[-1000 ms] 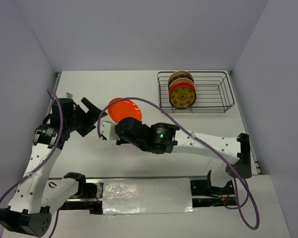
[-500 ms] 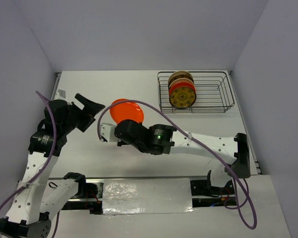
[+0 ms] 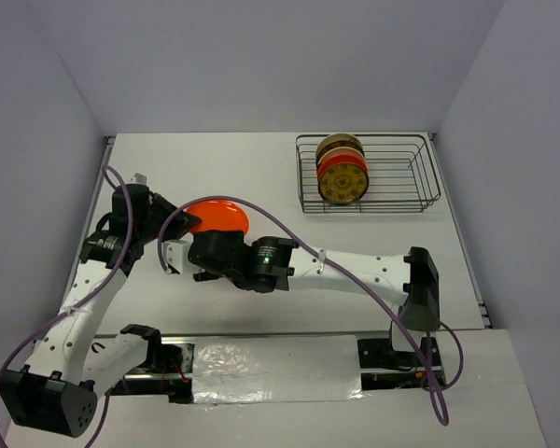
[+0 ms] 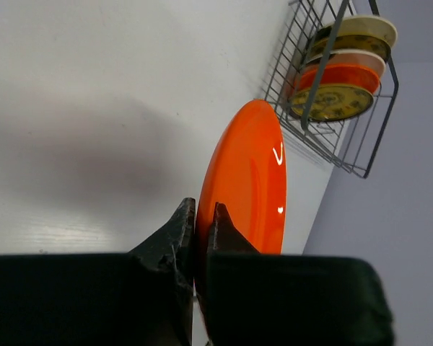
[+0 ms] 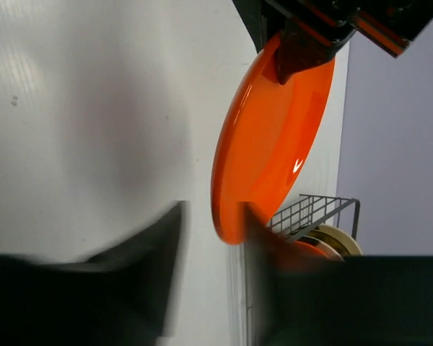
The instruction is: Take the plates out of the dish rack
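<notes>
Unloaded: orange plate (image 3: 219, 215) off the desk (image 3: 261, 168); not set down
Left hand (image 4: 202, 209): clenched on its rim
Right hand (image 5: 214, 209): blurred; grip opening
Dish rack (image 3: 420, 173): several plates (image 3: 343, 177) to unload

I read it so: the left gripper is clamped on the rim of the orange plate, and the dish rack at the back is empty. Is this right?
Not quite. The dish rack is not empty: the top external view shows several plates standing upright in its left part. The rest holds: the left gripper is clamped on the rim of the orange plate.
</notes>
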Action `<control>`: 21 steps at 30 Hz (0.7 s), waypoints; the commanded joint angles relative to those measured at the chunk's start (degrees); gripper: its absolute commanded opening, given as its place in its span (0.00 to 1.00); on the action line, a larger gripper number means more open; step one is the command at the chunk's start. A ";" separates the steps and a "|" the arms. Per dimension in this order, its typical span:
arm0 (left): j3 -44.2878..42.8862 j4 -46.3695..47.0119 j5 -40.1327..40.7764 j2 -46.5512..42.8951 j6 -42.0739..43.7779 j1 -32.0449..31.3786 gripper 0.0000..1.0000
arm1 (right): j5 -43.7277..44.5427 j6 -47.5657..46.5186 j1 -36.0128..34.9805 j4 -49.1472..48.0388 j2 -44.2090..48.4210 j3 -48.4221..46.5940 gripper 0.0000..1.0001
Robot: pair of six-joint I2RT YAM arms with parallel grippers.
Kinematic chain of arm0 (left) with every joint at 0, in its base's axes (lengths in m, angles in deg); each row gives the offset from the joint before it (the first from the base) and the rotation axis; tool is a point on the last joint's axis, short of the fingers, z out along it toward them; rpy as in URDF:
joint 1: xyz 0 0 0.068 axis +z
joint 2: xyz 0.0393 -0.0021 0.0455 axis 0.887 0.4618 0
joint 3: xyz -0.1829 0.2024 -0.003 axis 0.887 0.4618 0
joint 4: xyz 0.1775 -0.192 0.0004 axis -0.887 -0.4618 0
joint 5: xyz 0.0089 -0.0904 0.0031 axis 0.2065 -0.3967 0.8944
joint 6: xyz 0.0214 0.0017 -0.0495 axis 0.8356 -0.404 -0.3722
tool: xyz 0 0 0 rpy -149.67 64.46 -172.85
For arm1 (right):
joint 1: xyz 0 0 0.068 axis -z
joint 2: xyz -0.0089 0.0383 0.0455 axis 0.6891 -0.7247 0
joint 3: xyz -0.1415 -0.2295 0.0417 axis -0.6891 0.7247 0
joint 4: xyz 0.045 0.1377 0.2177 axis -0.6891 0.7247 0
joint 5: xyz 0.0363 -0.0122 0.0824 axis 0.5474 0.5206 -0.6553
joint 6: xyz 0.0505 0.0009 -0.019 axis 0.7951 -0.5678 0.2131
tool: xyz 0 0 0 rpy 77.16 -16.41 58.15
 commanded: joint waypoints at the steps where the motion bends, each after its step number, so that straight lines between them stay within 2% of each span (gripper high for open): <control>1: 0.69 5.26 7.09 1.28 -0.42 0.10 0.00 | -2.71 3.52 1.00 -5.09 3.47 1.18 0.69; 2: 2.18 9.10 8.43 1.63 0.53 0.18 0.00 | -3.85 5.20 2.66 -7.10 5.92 4.07 0.99; 5: 6.48 17.80 11.50 4.35 1.33 1.06 0.00 | -4.56 11.95 6.35 -14.20 11.89 13.45 1.00; 6: 7.63 25.32 11.95 5.49 1.07 2.54 0.00 | -4.30 13.89 7.32 -16.76 16.70 16.02 1.00; 8: 10.44 34.40 11.35 10.58 0.20 4.66 0.00 | -1.66 21.53 8.99 -22.99 21.65 23.50 1.00; 9: 10.80 42.28 11.17 12.95 0.02 6.32 0.00 | -2.79 24.78 11.61 -23.29 26.28 25.08 1.00; 13: 8.00 55.58 7.22 29.71 0.37 8.62 0.00 | -7.27 44.27 20.76 -23.56 36.95 34.12 1.00; 15: 7.29 60.53 4.84 35.96 0.72 10.29 0.01 | -10.87 47.04 25.67 -23.29 42.57 36.86 1.00; 17: 6.15 64.32 4.66 39.15 0.81 10.99 0.14 | -13.70 47.22 27.63 -23.56 46.18 40.30 1.00; 20: 5.36 66.00 6.16 44.07 0.89 11.26 0.23 | -13.70 49.85 32.72 -20.93 46.64 41.80 1.00; 21: 5.01 65.91 6.07 46.17 0.81 11.35 0.28 | -14.83 52.30 37.35 -20.22 46.11 42.06 1.00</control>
